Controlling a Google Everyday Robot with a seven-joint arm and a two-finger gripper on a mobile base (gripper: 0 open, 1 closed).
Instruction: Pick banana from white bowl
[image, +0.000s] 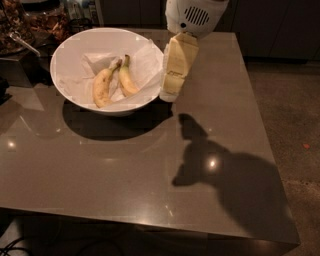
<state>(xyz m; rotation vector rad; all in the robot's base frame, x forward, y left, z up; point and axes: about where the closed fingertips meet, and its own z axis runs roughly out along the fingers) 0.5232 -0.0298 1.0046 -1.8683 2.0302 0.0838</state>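
Banana (128, 82) not yet picked: you can see it lying inside the white bowl (60, 86) on crumpled paper (146, 61), touching a plumper speckled banana (101, 88) on its left. Your tool (169, 93) hangs just beside the bowl's right rim, above the table (125, 170), holding nothing; it is wide open. Reaching in, gripping and lifting all appear to be left. The fruit is slim, curved and smooth-skinned, the bowl glossy and round, the paper thin and creased, the table dark and reflective.
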